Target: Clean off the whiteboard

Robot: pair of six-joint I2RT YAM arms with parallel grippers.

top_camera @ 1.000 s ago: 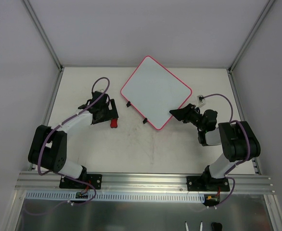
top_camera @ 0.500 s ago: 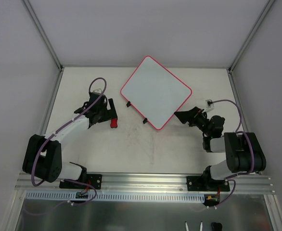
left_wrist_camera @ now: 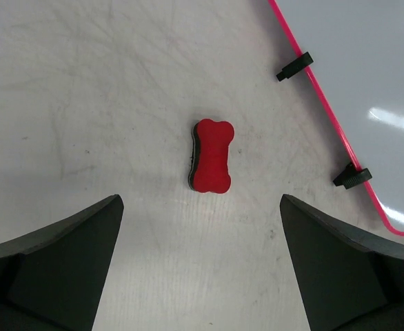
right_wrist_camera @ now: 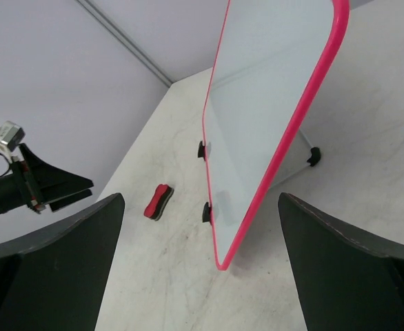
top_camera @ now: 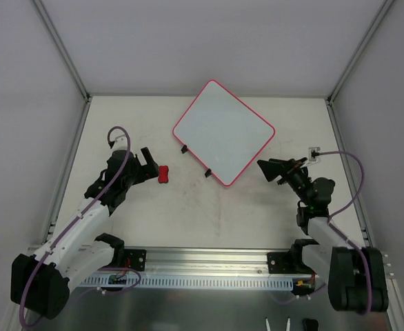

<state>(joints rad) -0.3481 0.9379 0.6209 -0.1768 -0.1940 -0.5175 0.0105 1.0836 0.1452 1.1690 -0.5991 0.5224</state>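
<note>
The whiteboard [top_camera: 223, 131], white with a red-pink rim, rests turned like a diamond at the back middle of the table, two black clips [top_camera: 185, 149] on its near-left edge. Its surface [left_wrist_camera: 381, 83] shows only glare, no marks. The red bow-shaped eraser [top_camera: 164, 174] lies on the table to the board's left. My left gripper [top_camera: 145, 165] is open just left of the eraser [left_wrist_camera: 211, 156], not touching it. My right gripper [top_camera: 268, 171] is open, a short way off the board's right corner [right_wrist_camera: 271, 103]. Nothing sits between either pair of fingers.
Grey walls and slanted metal frame posts [top_camera: 61, 48] enclose the pale table [top_camera: 209, 214]. An aluminium rail [top_camera: 209, 258] with both arm bases runs along the near edge. A small black foot [right_wrist_camera: 314, 155] props the board's underside.
Both arms have drawn back toward the near edge. The left gripper has moved left off the eraser, which stays on the table. The right gripper has opened and backed away from the board's corner.
</note>
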